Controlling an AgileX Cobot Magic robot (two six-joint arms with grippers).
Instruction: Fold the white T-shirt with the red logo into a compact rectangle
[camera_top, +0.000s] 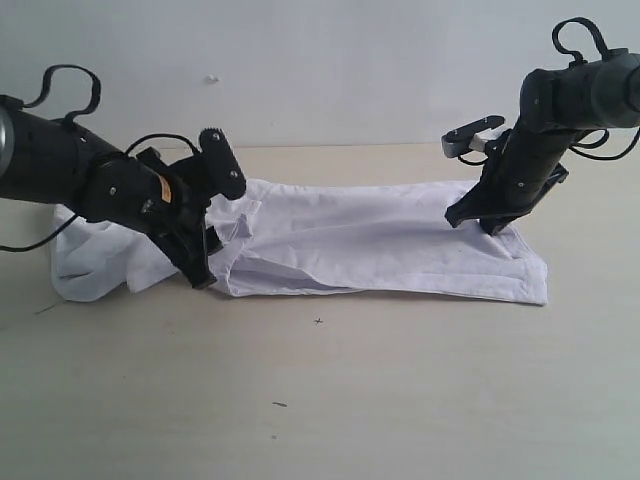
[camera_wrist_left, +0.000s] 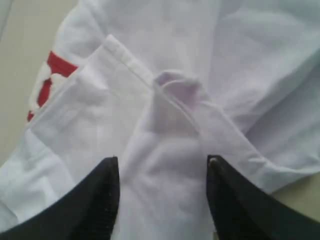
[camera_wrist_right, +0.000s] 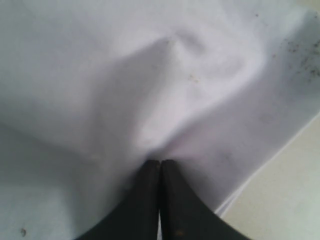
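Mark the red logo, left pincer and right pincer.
red logo (camera_wrist_left: 60, 65): left wrist view, exposed red patch
left pincer (camera_wrist_left: 162, 161): left wrist view, midway between its tips
right pincer (camera_wrist_right: 160, 163): right wrist view, where tips meet

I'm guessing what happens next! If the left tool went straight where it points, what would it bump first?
Probably the white T-shirt: a raised fold sits just ahead of the left tool's open fingers, though depth is unclear.

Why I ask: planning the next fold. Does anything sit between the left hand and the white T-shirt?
Nothing visible does. The left hand is open right over the white T-shirt, its fingers either side of a raised fold. Only shirt cloth lies between them.
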